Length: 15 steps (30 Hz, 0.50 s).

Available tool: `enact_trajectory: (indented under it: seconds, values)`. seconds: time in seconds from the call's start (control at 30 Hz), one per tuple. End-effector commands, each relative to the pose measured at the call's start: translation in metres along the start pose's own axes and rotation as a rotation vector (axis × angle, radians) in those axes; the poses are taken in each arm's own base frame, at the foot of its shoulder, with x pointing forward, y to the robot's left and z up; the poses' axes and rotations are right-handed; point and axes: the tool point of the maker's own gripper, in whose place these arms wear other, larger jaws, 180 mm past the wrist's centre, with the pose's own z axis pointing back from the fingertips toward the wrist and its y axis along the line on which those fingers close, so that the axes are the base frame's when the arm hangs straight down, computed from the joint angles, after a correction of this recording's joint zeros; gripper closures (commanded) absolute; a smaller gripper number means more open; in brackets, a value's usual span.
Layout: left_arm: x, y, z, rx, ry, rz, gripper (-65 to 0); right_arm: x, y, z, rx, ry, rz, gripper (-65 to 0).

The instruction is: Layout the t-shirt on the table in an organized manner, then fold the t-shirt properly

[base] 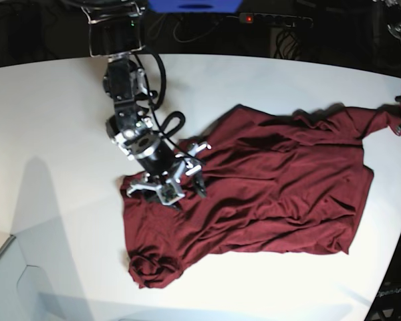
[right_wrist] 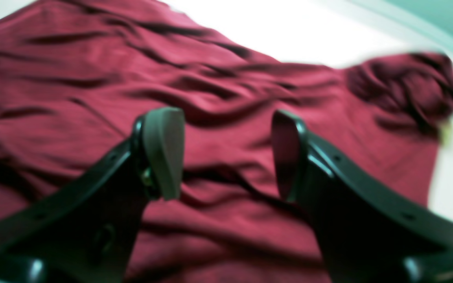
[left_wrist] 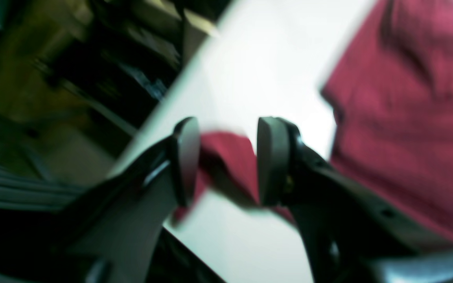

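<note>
the left gripper [left_wrist: 223,161] has its jaws parted high above a loose corner of the t-shirt [base: 274,187]. the right gripper [right_wrist: 226,155] hangs wide over the rumpled shirt, spread on the table [base: 47,120]. no writing shows.

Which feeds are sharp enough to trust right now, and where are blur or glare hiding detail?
Left wrist view: heavy motion blur, the left claw and the t-shirt both smeared, the table blown out white. Right wrist view: softer blur, the right claw readable, folds visible. Base view: sharpest, with arm shadows on the table's left side.
</note>
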Motion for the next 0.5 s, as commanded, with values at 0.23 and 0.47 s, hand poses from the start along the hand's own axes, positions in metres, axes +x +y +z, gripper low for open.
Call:
enact_trajectory:
  seconds: [0.23, 0.47]
  values:
    - [0.02, -0.104, -0.021, -0.19, -0.041, 0.153, -23.9, -0.037, 0.004, 0.022, -0.033, 0.051, -0.082, -23.7]
    - [-0.033, -0.147, -0.052, -0.25, 0.13, 0.149, -23.9, -0.063, 0.013, 0.038, -0.028, 0.107, -0.104, -31.6]
